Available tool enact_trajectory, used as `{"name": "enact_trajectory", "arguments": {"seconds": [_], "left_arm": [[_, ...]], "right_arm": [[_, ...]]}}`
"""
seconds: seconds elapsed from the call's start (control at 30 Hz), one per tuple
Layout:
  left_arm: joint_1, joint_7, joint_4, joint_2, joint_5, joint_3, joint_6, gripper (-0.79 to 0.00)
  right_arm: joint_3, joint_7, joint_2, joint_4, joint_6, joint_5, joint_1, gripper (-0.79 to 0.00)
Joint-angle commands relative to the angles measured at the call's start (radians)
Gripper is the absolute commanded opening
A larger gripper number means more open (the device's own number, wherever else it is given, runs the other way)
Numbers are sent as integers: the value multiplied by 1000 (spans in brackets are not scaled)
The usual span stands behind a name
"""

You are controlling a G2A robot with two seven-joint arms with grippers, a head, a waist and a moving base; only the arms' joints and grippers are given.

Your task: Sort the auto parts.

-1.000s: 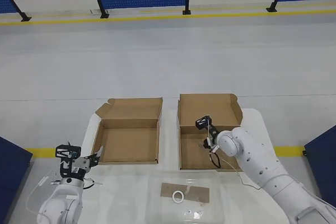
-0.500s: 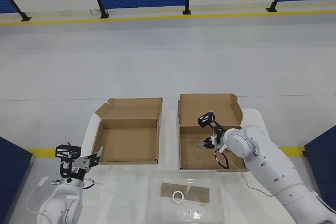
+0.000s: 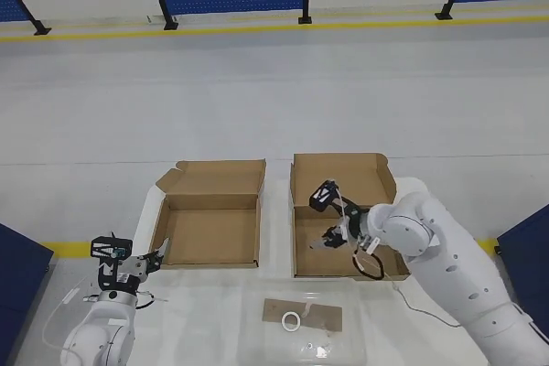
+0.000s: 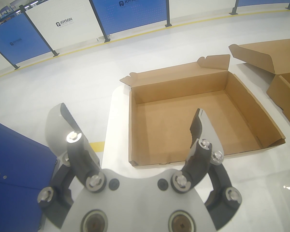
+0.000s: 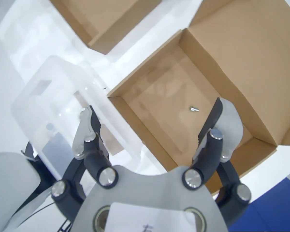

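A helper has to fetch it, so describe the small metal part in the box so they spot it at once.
On the white table, find the open cardboard box under the right gripper. On its brown floor lies a tiny silver pin-like part, the only loose item there; the neighbouring box holds nothing.

The left cardboard box [image 3: 210, 236] lies open from above, walled on all four sides, its lid flap [image 3: 220, 174] folded back at the far side. The left gripper [image 4: 131, 109], jaws apart, hangs just off its near left corner. A narrow strip of table [image 3: 276, 240] parts it from the right cardboard box [image 3: 309, 254], over which the right gripper [image 5: 154, 108] hangs, jaws spread. A clear plastic tray [image 5: 62, 73] occupies the table just in front of that box.
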Motion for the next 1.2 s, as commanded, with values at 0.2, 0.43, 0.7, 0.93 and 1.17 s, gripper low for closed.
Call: {"name": "enact_trajectory", "arguments": {"seconds": [0.2, 0.43, 0.7, 0.93, 1.17], "left_arm": [[0, 0, 0, 0, 0, 0, 0, 0], [0, 0, 0, 0, 0, 0, 0, 0], [0, 0, 0, 0, 0, 0, 0, 0], [0, 0, 0, 0, 0, 0, 0, 0], [0, 0, 0, 0, 0, 0, 0, 0]], "right_arm": [[-47, 153, 13, -68, -121, 89, 19, 0], [-54, 153, 14, -70, -117, 82, 11, 0], [-290, 168, 34, -194, -106, 127, 119, 0], [-477, 199, 57, -213, -75, 188, 243, 0], [-620, 216, 52, -167, -58, 185, 287, 0]]}}
